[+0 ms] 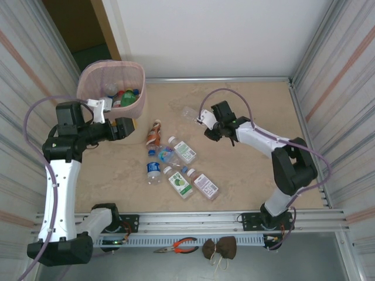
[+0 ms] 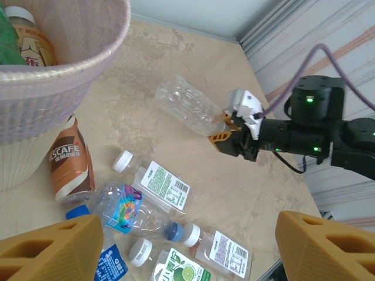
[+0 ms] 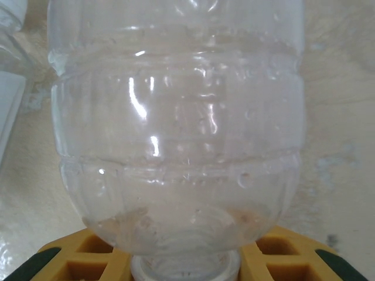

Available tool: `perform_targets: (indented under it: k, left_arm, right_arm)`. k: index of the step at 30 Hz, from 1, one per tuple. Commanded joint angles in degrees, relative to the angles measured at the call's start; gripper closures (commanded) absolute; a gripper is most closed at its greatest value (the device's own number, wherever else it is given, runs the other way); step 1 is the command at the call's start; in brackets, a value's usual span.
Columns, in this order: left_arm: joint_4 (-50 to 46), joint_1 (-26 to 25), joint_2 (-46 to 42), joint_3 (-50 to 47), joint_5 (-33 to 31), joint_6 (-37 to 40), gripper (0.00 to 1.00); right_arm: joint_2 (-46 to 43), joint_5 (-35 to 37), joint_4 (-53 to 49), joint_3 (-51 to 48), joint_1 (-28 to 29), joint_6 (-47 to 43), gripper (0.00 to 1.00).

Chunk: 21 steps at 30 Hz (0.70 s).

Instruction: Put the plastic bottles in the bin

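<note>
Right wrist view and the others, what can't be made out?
Clear bottle, right wrist view: both ends cut off by the picture's edges; capped or not, can't tell.
Bin, top view: its wall hides most of what's inside; count unknowable.
Bottle labels, top view: too small to read.

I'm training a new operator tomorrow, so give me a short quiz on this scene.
1. True or false: the right fingers are shut on the clear bottle.
2. Where is the Nescafe bottle? A) on the table beside the bin; B) inside the bin; C) on the floor.
3. Fill in: the left fingers stand ___.
Key: 1 true; 2 A; 3 open.
</note>
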Motion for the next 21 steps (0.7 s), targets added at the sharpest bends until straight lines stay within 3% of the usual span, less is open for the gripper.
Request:
perform_targets:
  k: [1,11,21]
  left_arm:
    - [1.7,-1.7,0.8,0.8,-0.2,0.0,0.22]
    - [1.1,-11.1,4.7,5.6,-3.4,2.3,0.23]
    - [-3.3,-21.9,11.7,12.4,-2.9,8.3,0.22]
  right_arm:
    - [-6.4,2.1,3.9,-2.9,0.4,-8.8,0.71]
    - [-19.9,3.4,0.1,-8.2,6.4,-30.1,0.69]
    - [-30.4,10.1,-2.1,-9.6,16.5,-43.2,0.72]
